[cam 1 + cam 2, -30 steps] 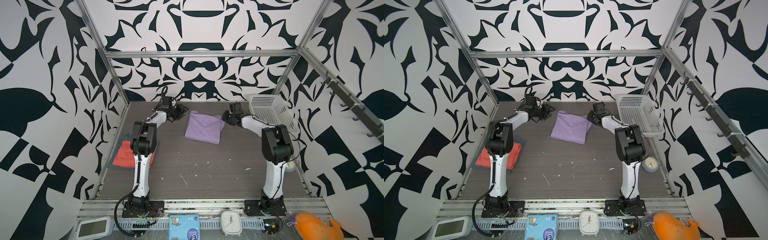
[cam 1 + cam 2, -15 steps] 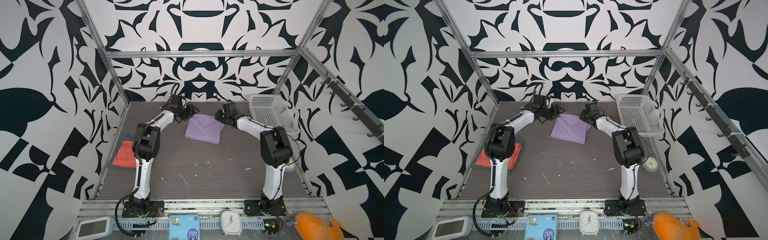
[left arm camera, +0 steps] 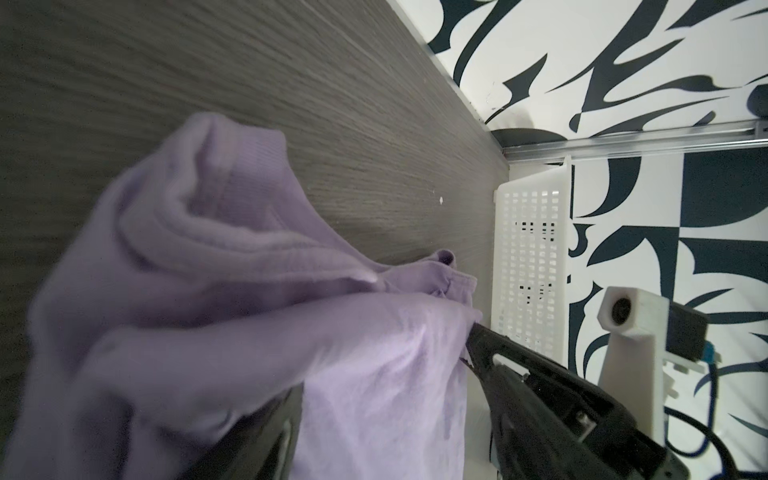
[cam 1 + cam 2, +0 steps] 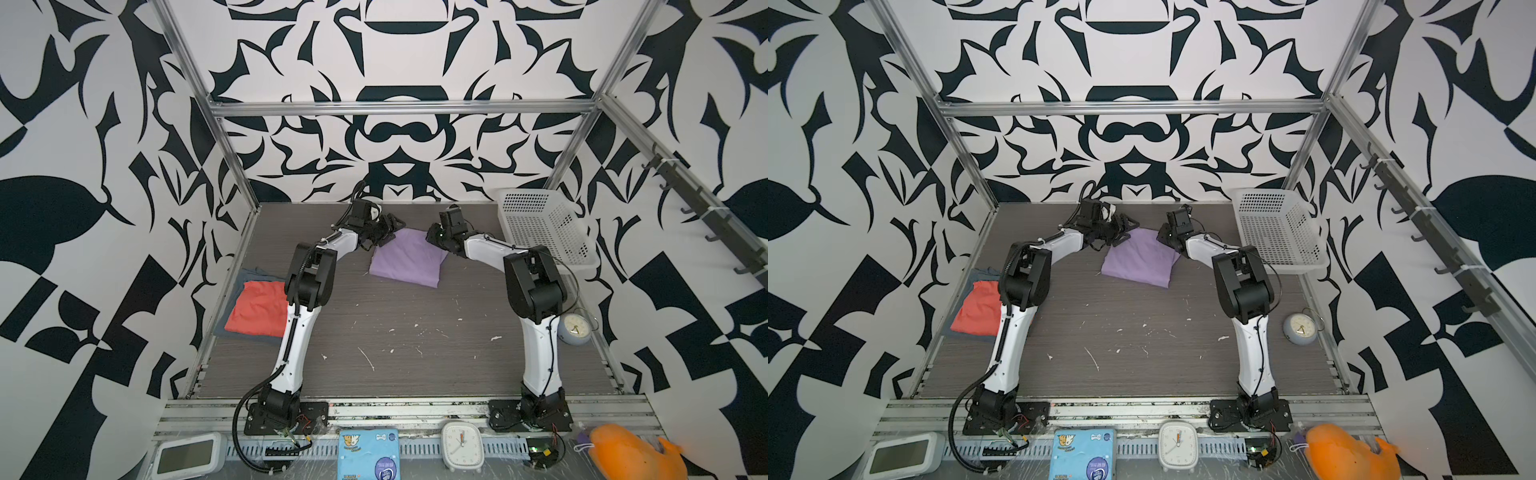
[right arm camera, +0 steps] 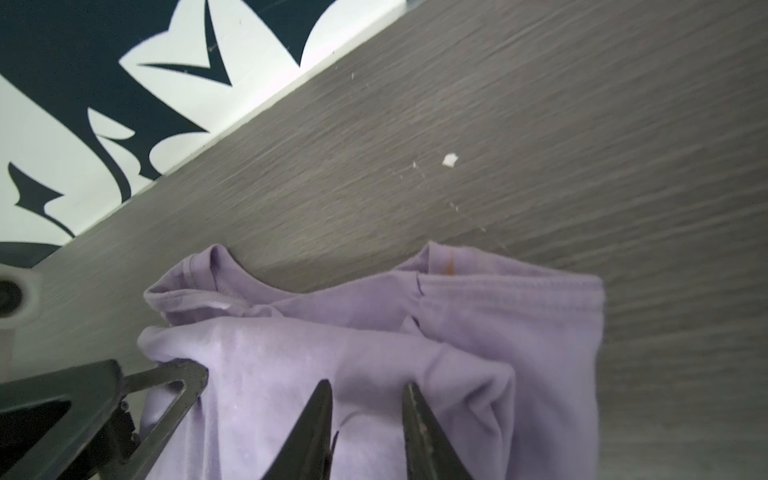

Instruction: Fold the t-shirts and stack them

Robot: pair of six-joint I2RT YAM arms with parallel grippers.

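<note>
The purple shirt [image 4: 408, 257] lies folded on the bench [image 4: 415, 332] near the white basket [image 4: 540, 224], and both hands are at its far edge. The left hand [image 4: 388, 228] has its fingers spread, with purple cloth lying between them, and the right hand [image 5: 365, 419] has its fingers a little apart over a fold of the same shirt. The red shirt [image 4: 257, 307] lies on the grey-blue shirt [image 4: 249, 275], far from the basket.

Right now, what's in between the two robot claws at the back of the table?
The purple shirt. Its far edge lies between the left gripper and the right gripper in both top views, with nothing else there.
</note>
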